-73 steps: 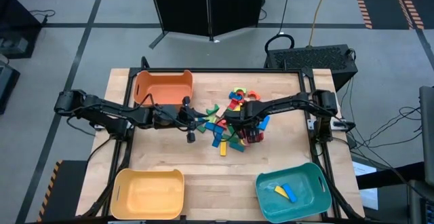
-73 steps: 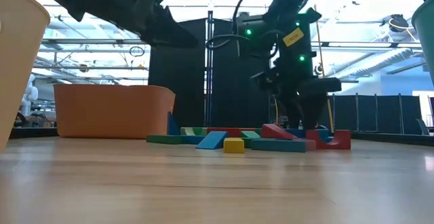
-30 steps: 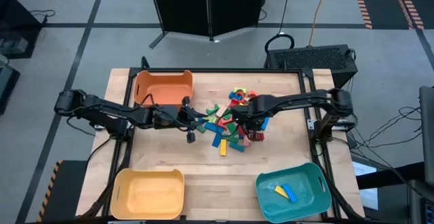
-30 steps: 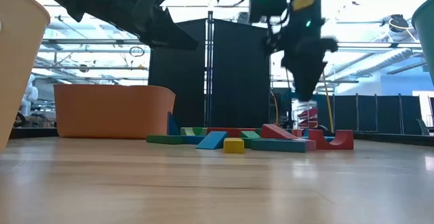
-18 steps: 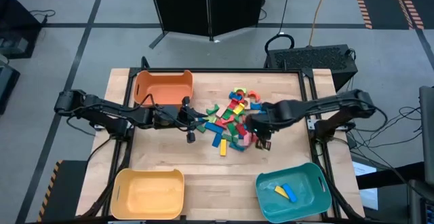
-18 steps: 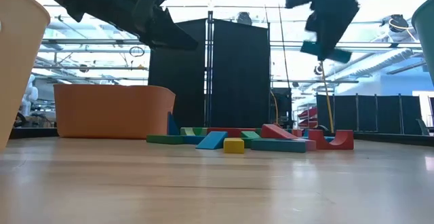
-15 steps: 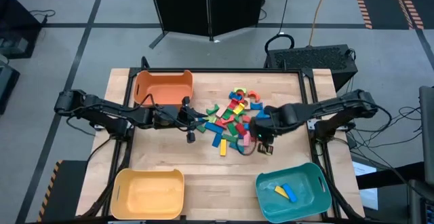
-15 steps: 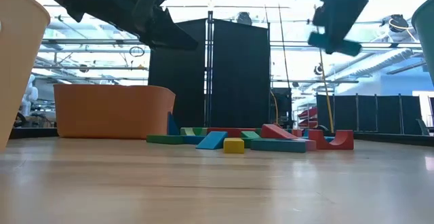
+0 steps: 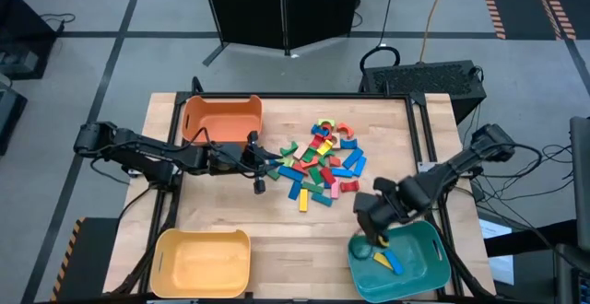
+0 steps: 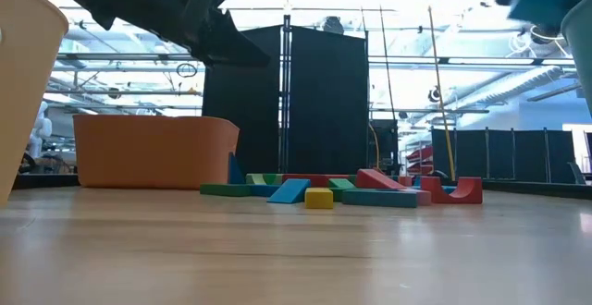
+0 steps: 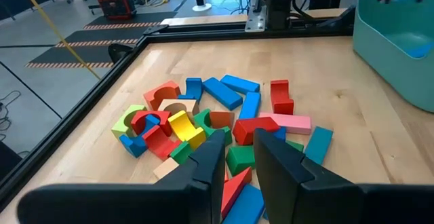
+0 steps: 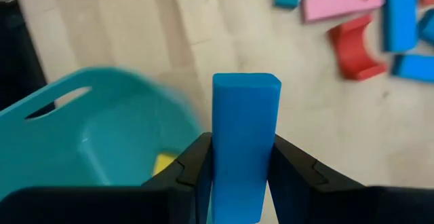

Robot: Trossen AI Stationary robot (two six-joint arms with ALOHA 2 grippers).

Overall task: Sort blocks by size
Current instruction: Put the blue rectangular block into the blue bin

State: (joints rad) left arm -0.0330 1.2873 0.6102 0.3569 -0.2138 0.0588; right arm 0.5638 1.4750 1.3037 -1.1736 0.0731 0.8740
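Observation:
The blocks (image 9: 318, 161) lie in a loose pile of red, blue, green and yellow bars, cubes and arches in the middle of the table, also seen in the left wrist view (image 11: 224, 122). My right gripper (image 9: 375, 240) hangs over the far left rim of the teal bin (image 9: 419, 267), shut on a blue bar (image 12: 245, 136). My left gripper (image 9: 267, 166) hovers at the pile's left edge, raised off the table. Its fingers (image 11: 207, 166) stand a little apart with nothing between them. My right gripper pinches the blue bar by its two long sides (image 12: 244, 166) between the two fingers. The fingers point steeply down from above and lie along the bar, whose free end (image 12: 245, 88) sticks out past them. The bar is lifted clear, above the teal bin's rim (image 12: 81, 88).
The teal bin holds a yellow block (image 9: 382, 259) and a blue block (image 9: 395, 263). An orange bin (image 9: 221, 118) stands at the far left and a yellow bin (image 9: 203, 263) at the near left. Bare wood lies between the pile and the near bins.
My right gripper has lifted the blue bar out of the pile's right side. It has carried the bar up and toward the table's near right corner, to the teal bin's rim, rolling its wrist on the way.

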